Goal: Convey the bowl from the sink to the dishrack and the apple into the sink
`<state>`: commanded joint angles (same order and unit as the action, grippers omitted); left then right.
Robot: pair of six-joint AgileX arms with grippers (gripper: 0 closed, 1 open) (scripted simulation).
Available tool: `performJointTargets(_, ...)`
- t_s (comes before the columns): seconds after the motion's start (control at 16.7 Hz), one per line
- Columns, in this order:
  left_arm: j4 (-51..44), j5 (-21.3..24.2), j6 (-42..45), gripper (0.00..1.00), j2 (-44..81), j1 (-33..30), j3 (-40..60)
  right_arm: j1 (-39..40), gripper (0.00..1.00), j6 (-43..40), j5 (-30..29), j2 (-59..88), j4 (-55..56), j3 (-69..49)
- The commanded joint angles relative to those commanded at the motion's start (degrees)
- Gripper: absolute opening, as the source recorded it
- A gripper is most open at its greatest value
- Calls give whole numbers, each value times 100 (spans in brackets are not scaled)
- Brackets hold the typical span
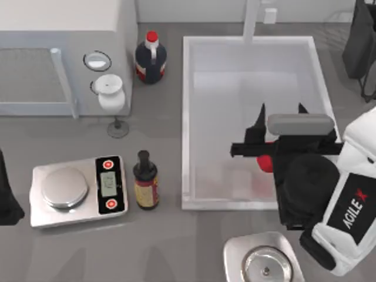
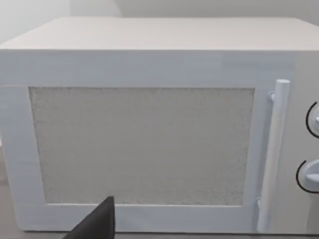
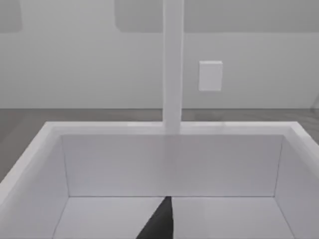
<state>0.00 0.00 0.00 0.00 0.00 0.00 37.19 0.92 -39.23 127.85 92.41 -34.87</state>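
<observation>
Right claw [image 1: 281,114]: fingers spread apart over the large white rectangular sink [image 1: 188,117], near its front right corner, gripping nothing.
Small bright red apple [image 1: 265,162]: inside the sink, partly hidden under the right arm – apparently set down.
Blue bowl: I cannot tell where it is – the basin looks bare apart from the apple.
Left claw [image 2: 97,224]: parked at the table's left edge, facing a white microwave [image 2: 149,129]; state – cannot tell.
Progress: apple step looks done; bowl step unconfirmed.

white right arm [image 1: 346,217] (black AgileX label), black fingers [image 1: 258,124]
</observation>
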Motion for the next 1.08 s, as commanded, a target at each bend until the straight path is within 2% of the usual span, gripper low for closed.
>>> performJointTargets(0.12, 0, 0, 0, 100, 0, 0, 0, 0, 98, 0, 0, 0, 0, 0)
performJointTargets(0.18, 0, 0, 0, 100, 0, 0, 0, 0, 100, 0, 0, 0, 0, 0)
performJointTargets(0.78, 0, 0, 0, 100, 0, 0, 0, -19, 100, 11, 10, -43, -44, 9)
performJointTargets(1.08, 0, 0, 0, 100, 0, 0, 0, -632, 100, 84, 399, -993, -971, 446)
